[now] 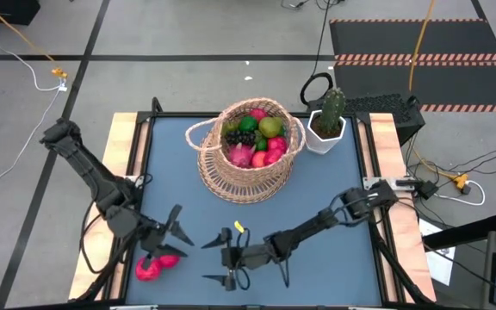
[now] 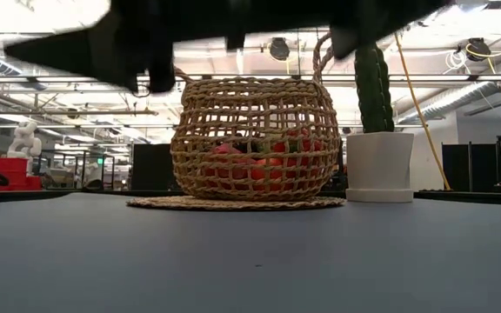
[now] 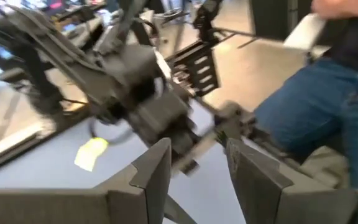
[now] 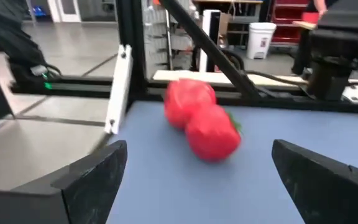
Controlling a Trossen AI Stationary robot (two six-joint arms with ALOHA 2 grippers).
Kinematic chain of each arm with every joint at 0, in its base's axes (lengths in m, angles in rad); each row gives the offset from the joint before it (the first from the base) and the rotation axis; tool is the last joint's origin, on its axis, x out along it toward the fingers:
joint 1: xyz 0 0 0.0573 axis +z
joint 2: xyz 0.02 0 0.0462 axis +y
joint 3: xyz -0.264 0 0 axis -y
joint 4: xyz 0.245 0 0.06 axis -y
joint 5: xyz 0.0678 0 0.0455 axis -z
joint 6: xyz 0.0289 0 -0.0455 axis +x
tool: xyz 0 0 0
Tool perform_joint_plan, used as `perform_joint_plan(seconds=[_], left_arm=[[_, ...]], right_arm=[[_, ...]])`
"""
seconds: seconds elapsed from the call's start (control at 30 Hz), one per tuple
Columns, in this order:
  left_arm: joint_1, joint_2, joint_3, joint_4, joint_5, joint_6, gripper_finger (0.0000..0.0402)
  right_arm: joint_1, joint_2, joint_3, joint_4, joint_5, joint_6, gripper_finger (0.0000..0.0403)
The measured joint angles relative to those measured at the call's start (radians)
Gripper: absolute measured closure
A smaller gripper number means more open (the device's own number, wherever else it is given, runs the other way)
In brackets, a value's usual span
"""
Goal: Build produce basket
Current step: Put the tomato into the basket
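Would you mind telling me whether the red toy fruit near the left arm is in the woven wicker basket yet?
Not yet. The red toy fruit lies on the blue table, well apart from the round tan wicker basket, which already holds other produce.

Both arms reach over the counter's near half. The left gripper (image 1: pixel 172 226) has its jaws partly parted. The right gripper (image 1: pixel 220 258), just beside it, holds its jaws spread wide.

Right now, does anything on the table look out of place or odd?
Yes. Two red fruits lie on the table near the left gripper, outside the basket that holds the other fruit.
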Motion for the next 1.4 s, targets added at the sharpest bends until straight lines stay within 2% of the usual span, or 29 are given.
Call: perform_joint_plan(seconds=[0.17, 0.3, 0.43, 0.67, 0.77, 0.8, 0.97, 1.13, 1.37, 1.4], left_arm=[[-0.003, 0.002, 0.007, -0.004, -0.099, 0.063, 0.0213], [0.001, -0.015, 0.007, -0.002, -0.145, 0.115, 0.0181], [0.003, -0.023, 0.007, -0.005, -0.146, 0.124, 0.0148], [0.006, -0.023, 0.007, -0.116, -0.149, 0.122, 0.0107], [0.006, -0.023, 0.007, -0.151, -0.149, 0.115, 0.0100], [0.006, -0.023, 0.007, -0.156, -0.149, 0.118, 0.0099], [0.017, -0.023, 0.007, -0.161, -0.150, 0.149, 0.0105], [0.039, -0.023, 0.007, -0.160, -0.151, 0.153, 0.0106], [0.070, -0.023, 0.007, -0.162, -0.152, 0.123, 0.0106], [0.074, -0.023, 0.007, -0.162, -0.152, 0.122, 0.0106]], right_arm=[[-0.021, 0.107, 0.069, -0.029, 0.001, 0.010, 0.0009], [-0.039, 0.228, 0.238, -0.165, -0.025, -0.039, 0.0007], [-0.057, 0.304, 0.387, -0.204, -0.036, -0.065, 0.0005], [-0.144, 0.383, 0.589, -0.204, -0.197, -0.068, 0.0005], [-0.188, 0.408, 0.620, -0.202, -0.401, -0.017, 0.0005], [-0.198, 0.416, 0.621, -0.194, -0.439, -0.012, 0.0005], [-0.217, 0.452, 0.621, -0.146, -0.521, -0.017, 0.0005], [-0.206, 0.483, 0.627, -0.051, -0.522, -0.079, 0.0005], [-0.197, 0.597, 0.793, -0.108, -0.517, -0.093, 0.0005], [-0.198, 0.604, 0.789, -0.075, -0.512, -0.097, 0.0006]])
